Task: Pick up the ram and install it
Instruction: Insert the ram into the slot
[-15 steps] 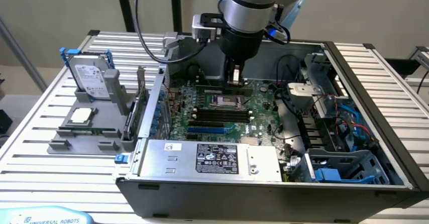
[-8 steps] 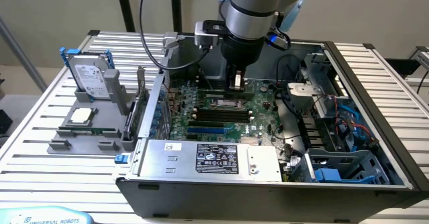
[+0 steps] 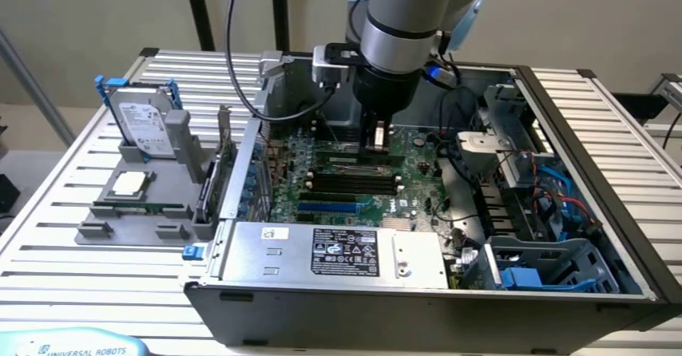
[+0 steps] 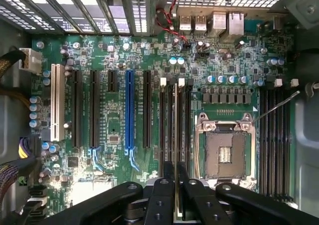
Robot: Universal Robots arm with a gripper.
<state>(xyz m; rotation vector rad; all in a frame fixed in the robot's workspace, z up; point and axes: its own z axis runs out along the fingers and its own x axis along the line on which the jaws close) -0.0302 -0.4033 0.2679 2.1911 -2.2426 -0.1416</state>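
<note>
Over the motherboard: the arm reaches down into the open computer case, and its hand hangs above the board's black slots.
Hand: the two dark fingers are drawn close together, clamped on a thin stick, with nothing but that stick between them.
Ram: the ram is the stick in the hand. In the wrist view it is seen edge-on, as a narrow pale line running out past the fingertips. It lies parallel to the black slots and directly over that bank, between two of the dark channels. Whether it touches a slot I cannot tell.
Neighbours on the board: the open processor socket, with its metal frame, sits just beside the slot bank. A blue slot lies on the bank's other side, among longer black ones.
Case: a silver power supply with a label sits in the near corner, towards the exterior view's left.
Table: the case stands on a slatted table. At the exterior view's left, well apart from the hand, is a grey holder. It carries an upright hard drive in a blue-edged frame, a small square processor chip, and a slim dark-green strip too small to identify.
</note>
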